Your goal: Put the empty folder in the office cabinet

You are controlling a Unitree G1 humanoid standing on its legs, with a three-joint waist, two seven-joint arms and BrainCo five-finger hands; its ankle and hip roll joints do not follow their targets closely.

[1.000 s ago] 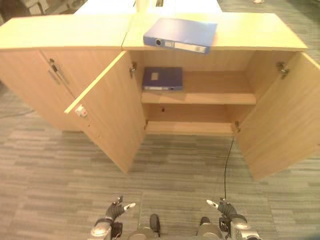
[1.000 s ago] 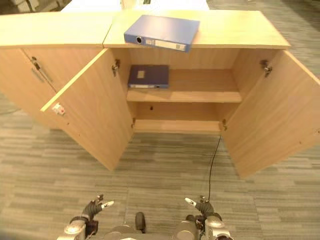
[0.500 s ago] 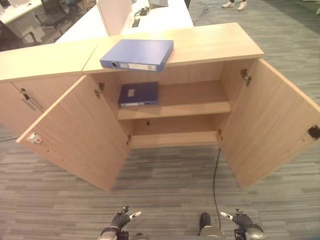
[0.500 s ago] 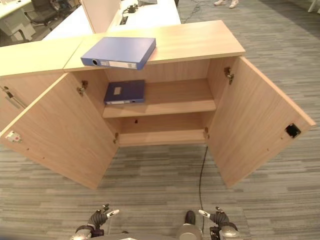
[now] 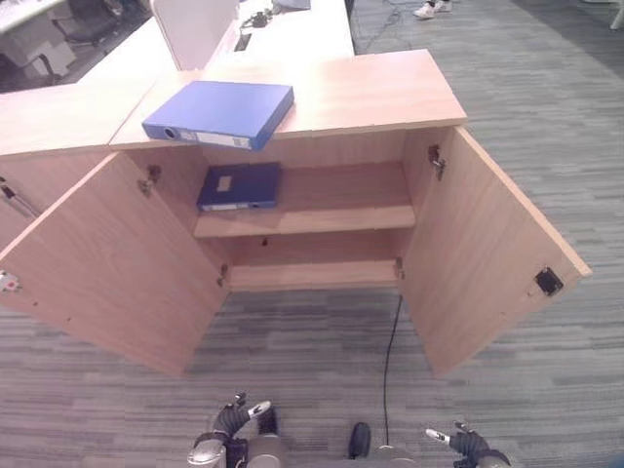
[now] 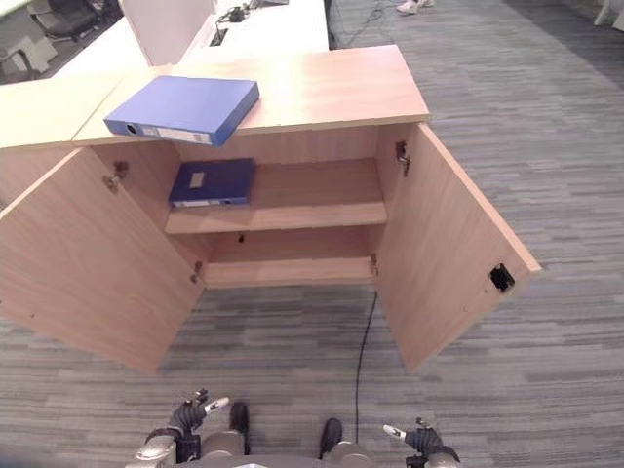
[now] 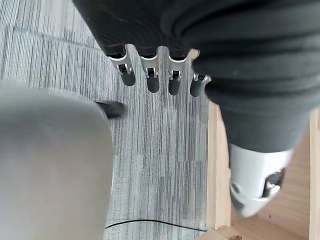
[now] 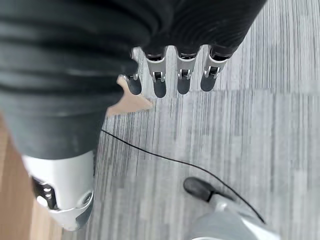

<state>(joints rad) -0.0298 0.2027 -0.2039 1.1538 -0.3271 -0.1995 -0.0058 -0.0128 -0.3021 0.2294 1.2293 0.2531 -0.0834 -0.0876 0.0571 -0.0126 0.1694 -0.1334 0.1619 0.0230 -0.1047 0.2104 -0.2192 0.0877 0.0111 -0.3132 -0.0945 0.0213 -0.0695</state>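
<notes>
A light blue folder point(image 5: 218, 113) lies flat on the top of the wooden cabinet point(image 5: 370, 93), near its left front edge. A darker blue folder point(image 5: 240, 186) lies on the left of the upper shelf inside. Both cabinet doors stand wide open. My left hand point(image 5: 232, 421) and right hand point(image 5: 458, 441) hang low over the carpet, well short of the cabinet. Each is open and holds nothing. The left fingers point(image 7: 150, 75) and the right fingers point(image 8: 170, 75) are relaxed and straight above the floor.
The left door point(image 5: 107, 263) and right door point(image 5: 487, 253) jut out towards me on either side of the opening. The lower shelf point(image 5: 312, 273) is bare. A second cabinet point(image 5: 49, 117) adjoins on the left. A white desk point(image 5: 292, 19) stands behind, and a person's shoes point(image 5: 429, 10) beyond it.
The whole picture has shifted, so the camera moved: the cabinet now sits further left and more of the right door shows. The folders have not moved and both hands stay low and open.
</notes>
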